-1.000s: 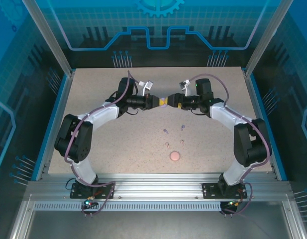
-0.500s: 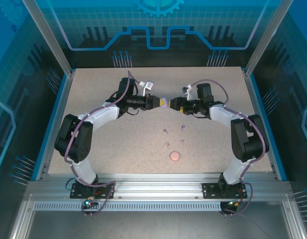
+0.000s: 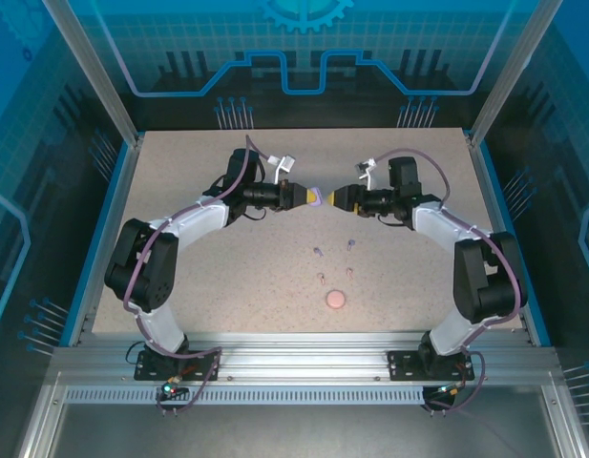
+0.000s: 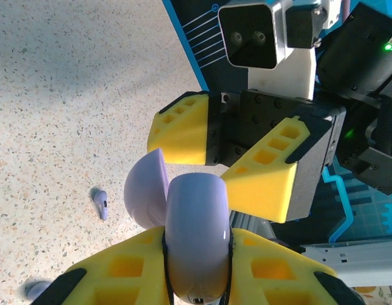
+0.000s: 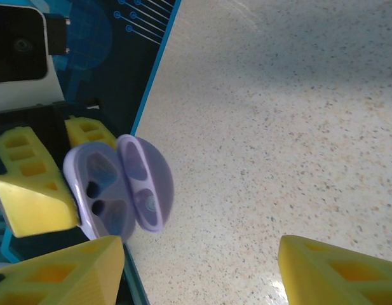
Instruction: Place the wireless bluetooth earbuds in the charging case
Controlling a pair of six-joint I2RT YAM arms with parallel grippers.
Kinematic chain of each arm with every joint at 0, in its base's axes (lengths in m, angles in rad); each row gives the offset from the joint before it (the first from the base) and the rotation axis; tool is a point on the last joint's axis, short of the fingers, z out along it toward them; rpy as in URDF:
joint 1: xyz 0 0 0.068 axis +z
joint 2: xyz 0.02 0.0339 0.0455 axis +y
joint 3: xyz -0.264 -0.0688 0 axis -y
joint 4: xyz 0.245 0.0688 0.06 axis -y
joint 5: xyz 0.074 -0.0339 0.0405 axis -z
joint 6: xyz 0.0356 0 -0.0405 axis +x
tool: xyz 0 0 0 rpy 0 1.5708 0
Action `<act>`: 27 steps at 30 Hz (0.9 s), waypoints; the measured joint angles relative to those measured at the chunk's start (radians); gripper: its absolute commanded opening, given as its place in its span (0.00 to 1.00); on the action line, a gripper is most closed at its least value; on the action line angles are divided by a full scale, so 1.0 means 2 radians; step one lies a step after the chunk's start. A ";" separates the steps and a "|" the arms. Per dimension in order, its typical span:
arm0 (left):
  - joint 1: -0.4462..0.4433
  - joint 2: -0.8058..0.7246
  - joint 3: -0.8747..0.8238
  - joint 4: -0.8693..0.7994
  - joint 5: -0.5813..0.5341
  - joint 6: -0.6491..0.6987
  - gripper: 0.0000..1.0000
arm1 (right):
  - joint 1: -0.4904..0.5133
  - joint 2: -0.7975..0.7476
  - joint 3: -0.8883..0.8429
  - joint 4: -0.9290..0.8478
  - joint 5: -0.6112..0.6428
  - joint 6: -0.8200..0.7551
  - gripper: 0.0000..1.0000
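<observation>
- The left gripper [image 3: 306,197] clenches the purple charging case [image 4: 196,241] above the middle of the table [image 3: 179,162]. The lid is open and the sockets face the right arm, likely for loading.
- Four earbuds [image 3: 317,252] lie loose between the case and the table's near edge.
- The right gripper [image 3: 336,198] is just beside the case, fingers released and empty.

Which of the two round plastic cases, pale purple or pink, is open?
The pale purple case, held in the left gripper: its lid stands open, showing sockets. The pink case lies flat on the table, apparently closed.
</observation>
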 measured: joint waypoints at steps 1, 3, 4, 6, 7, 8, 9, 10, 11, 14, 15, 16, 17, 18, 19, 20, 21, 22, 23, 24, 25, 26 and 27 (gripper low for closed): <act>0.000 0.000 0.000 0.000 0.000 0.000 0.00 | 0.003 0.002 0.005 0.000 -0.001 0.000 0.64; -0.001 0.000 0.000 0.001 0.000 0.000 0.00 | 0.008 0.007 0.013 0.000 -0.001 -0.001 0.62; -0.001 0.000 0.000 0.001 0.000 0.000 0.00 | 0.011 0.009 0.016 0.000 -0.001 -0.001 0.60; -0.002 0.000 0.000 0.001 0.001 0.000 0.00 | 0.015 0.014 0.021 -0.001 -0.001 -0.002 0.58; -0.002 0.000 0.000 0.002 0.002 0.000 0.00 | 0.016 0.017 0.023 -0.001 -0.001 -0.002 0.57; -0.002 0.000 0.000 0.001 0.002 0.000 0.00 | 0.017 0.019 0.023 -0.001 -0.001 -0.002 0.56; -0.003 0.000 0.000 0.002 0.002 0.000 0.00 | 0.018 0.020 0.023 -0.001 -0.001 -0.002 0.54; -0.003 0.000 0.000 0.002 0.003 0.000 0.00 | 0.018 0.022 0.023 -0.002 -0.001 -0.003 0.51; -0.003 0.000 0.000 0.002 0.004 0.000 0.00 | 0.018 0.023 0.023 -0.004 -0.001 -0.004 0.49; -0.004 -0.001 0.000 0.002 0.004 0.000 0.00 | 0.018 0.027 0.023 -0.005 -0.001 -0.004 0.47; -0.004 -0.001 0.000 0.002 0.004 0.000 0.00 | 0.018 0.028 0.023 -0.005 -0.001 -0.004 0.46; -0.005 -0.002 0.000 0.001 0.004 0.000 0.00 | 0.018 0.030 0.023 -0.005 -0.001 -0.004 0.46; -0.005 -0.002 0.000 0.001 0.003 0.000 0.00 | 0.018 0.031 0.023 -0.004 -0.001 -0.004 0.44; -0.005 -0.002 0.000 0.001 0.003 0.000 0.00 | 0.018 0.031 0.023 -0.004 -0.002 -0.004 0.43; -0.005 -0.002 0.000 0.001 0.003 0.000 0.00 | 0.018 0.032 0.023 -0.004 -0.005 -0.003 0.43; -0.005 -0.002 0.000 0.001 0.003 0.000 0.00 | 0.018 0.032 0.024 -0.003 -0.006 -0.002 0.41; -0.005 -0.002 0.000 0.001 0.003 0.000 0.00 | 0.018 0.033 0.024 -0.002 -0.009 -0.002 0.39; -0.005 -0.002 0.000 0.001 0.003 0.000 0.00 | 0.018 0.034 0.024 0.000 -0.011 -0.001 0.37; -0.005 -0.002 0.000 0.001 0.003 0.000 0.00 | 0.018 0.036 0.026 0.000 -0.013 -0.001 0.37; -0.005 -0.002 0.000 0.001 0.003 0.000 0.00 | 0.019 0.037 0.028 0.001 -0.015 0.000 0.36; -0.005 -0.002 0.000 0.001 0.003 0.000 0.00 | 0.020 0.039 0.030 0.001 -0.016 0.000 0.34; -0.005 -0.002 0.000 0.001 0.003 0.000 0.00 | 0.021 0.040 0.031 0.001 -0.017 0.000 0.33; -0.005 -0.002 0.000 0.001 0.002 0.000 0.00 | 0.022 0.041 0.033 0.001 -0.018 0.000 0.32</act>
